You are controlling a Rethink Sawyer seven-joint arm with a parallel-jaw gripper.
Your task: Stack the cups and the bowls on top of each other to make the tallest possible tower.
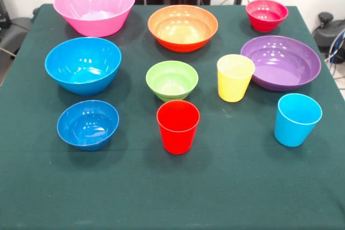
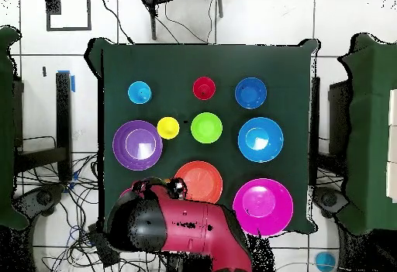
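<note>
Nothing is being stacked: all ten pieces are sitting apart and upright on the green bench (image 1: 242, 187). Front view, green bowl (image 1: 172, 79) at centre: red cup (image 1: 178, 126) at 6 o'clock, yellow cup (image 1: 235, 77) at 3, orange bowl (image 1: 183, 27) at 12, large blue bowl (image 1: 83, 64) at 9. Sky-blue cup (image 1: 297, 119) is standing at 4. Arm (image 2: 182, 226) is being seen overhead, probably over the small red bowl (image 1: 266, 14); claw state cannot be told.

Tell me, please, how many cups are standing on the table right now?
3: the red cup at the front centre, the yellow cup beside the purple bowl, the sky-blue cup front right. None seems hidden.
</note>
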